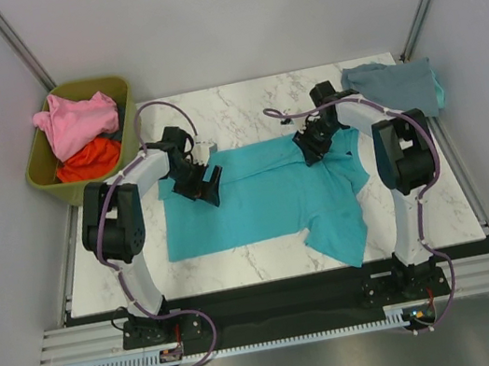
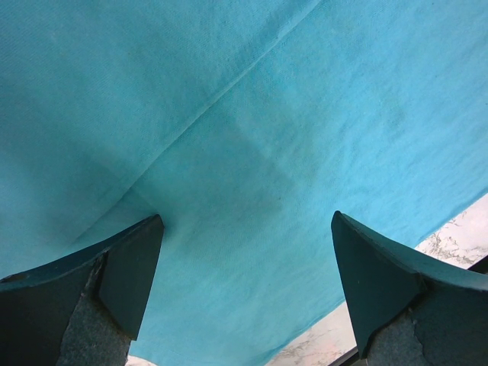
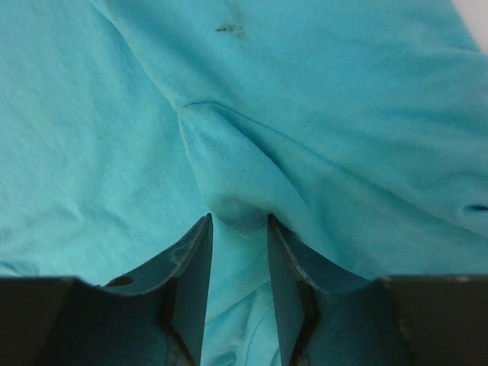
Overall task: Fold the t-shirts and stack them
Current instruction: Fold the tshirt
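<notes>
The left arm [image 1: 116,226] and right arm [image 1: 403,155] bend inward. The left tool [image 2: 247,229] is spread wide. The right tool [image 3: 238,226] is closing on the teal t-shirt [image 3: 328,114].

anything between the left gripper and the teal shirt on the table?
Nothing visible. The left gripper is open directly over the bright teal cloth t-shirt, with only bare fabric between its fingers. The right gripper is closing on a fold of the same shirt.

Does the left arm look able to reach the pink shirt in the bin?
Probably yes. The pink shirt lies on top in the bin, uncovered, and the left tool is open and empty over the teal shirt nearby.
</notes>
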Controlling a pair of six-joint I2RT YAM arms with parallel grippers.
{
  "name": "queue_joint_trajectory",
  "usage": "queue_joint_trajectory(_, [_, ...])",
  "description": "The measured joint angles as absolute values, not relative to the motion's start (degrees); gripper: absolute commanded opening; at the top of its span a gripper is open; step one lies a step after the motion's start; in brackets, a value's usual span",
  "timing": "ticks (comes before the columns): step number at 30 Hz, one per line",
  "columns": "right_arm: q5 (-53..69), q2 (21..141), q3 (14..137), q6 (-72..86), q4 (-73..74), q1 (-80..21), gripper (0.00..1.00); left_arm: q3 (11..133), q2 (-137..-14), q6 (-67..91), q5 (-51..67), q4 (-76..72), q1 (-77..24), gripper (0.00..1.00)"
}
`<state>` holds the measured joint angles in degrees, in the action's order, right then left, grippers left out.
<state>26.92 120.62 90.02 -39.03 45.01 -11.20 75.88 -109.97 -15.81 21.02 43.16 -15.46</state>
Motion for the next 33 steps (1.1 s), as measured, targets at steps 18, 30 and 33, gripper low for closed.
queue_joint_trajectory(18, [25.2, 118.9, 90.0, -37.9, 46.8, -11.8, 0.06, 76.0, -110.0, -15.8, 21.0, 43.2, -15.5, 0.99])
queue_joint_trajectory(30, [28.9, 111.3, 85.4, -37.6, 55.3, -17.0, 0.14, 76.1, -110.1, -15.8, 21.0, 43.2, -15.5, 0.99])
queue_joint_trajectory(33, [30.0, 111.6, 85.3, -37.1, 56.4, -17.7, 0.31, 76.1, -110.1, -15.8, 21.0, 43.2, -15.5, 0.99])
